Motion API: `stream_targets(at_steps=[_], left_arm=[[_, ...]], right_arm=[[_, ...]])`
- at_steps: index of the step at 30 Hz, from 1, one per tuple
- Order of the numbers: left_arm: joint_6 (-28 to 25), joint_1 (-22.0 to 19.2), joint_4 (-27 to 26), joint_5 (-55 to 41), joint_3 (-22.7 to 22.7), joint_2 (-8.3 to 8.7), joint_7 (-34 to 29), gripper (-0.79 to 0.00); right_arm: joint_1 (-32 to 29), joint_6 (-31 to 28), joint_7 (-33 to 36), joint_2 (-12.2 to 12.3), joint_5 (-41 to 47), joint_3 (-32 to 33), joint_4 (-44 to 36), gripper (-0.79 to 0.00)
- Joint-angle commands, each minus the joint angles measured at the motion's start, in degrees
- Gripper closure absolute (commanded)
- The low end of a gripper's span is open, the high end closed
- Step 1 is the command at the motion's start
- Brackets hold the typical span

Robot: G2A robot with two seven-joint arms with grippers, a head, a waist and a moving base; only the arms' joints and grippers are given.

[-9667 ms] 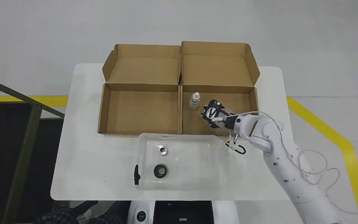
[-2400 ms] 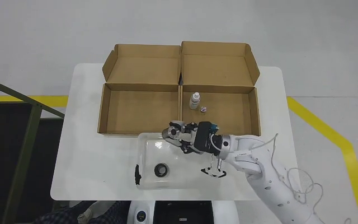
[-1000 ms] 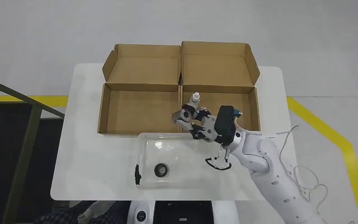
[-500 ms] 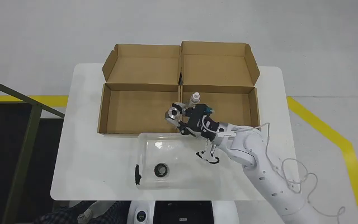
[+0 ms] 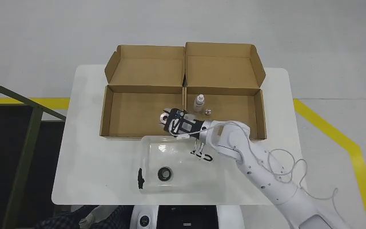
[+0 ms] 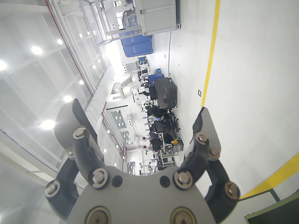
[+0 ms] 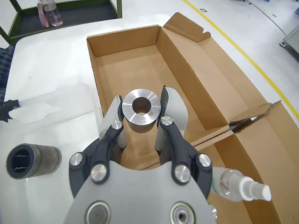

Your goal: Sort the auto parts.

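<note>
My right gripper (image 7: 140, 115) is shut on a silver metal bushing (image 7: 141, 111) with a round bore, held above the near right corner of the left cardboard box (image 7: 130, 71). From above, the right gripper (image 5: 167, 119) and the bushing (image 5: 165, 118) hang over the left box (image 5: 140, 114). A dark cylindrical bearing (image 5: 165, 174) lies in the clear plastic tray (image 5: 183, 146), and in the right wrist view the bearing (image 7: 30, 160) stands on its end. A small spray bottle (image 5: 198, 102) and a small metal part (image 5: 210, 109) sit in the right box (image 5: 240, 111). My left gripper (image 6: 140, 117) is open, pointing into the room.
Both boxes have their lids folded back towards the far side. A black clip (image 5: 139, 178) sits at the tray's left end. The white table (image 5: 86, 143) has bare room left of the boxes. A green shelf (image 7: 60, 12) with a pink bottle stands beyond the table.
The right gripper took the bushing out of the clear tray, lifted it and carried it to over the left box.
</note>
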Motion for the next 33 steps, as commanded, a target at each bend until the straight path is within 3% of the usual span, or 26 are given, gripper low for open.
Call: stream_targets(at_steps=[1, 20, 27, 33], left_arm=[[0.00, 0.00, 0.00, 0.00, 0.00, 0.00, 0.00, -0.785], [0.00, 0.00, 0.00, 0.00, 0.00, 0.00, 0.00, -0.785], [0.00, 0.00, 0.00, 0.00, 0.00, 0.00, 0.00, -0.785], [0.00, 0.00, 0.00, 0.00, 0.00, 0.00, 0.00, -0.785]], right_arm=[[1.44, -0.21, 1.63, -0.41, -0.40, -0.88, 1.23, 0.000], [8.11, -7.29, 10.24, -2.49, 5.85, -2.94, 10.28, 0.000], [8.56, -8.51, 12.31, -2.68, 5.62, -3.21, 10.58, -0.175], [8.57, -9.11, 13.24, -2.85, 4.98, -3.62, 10.49, -0.191]])
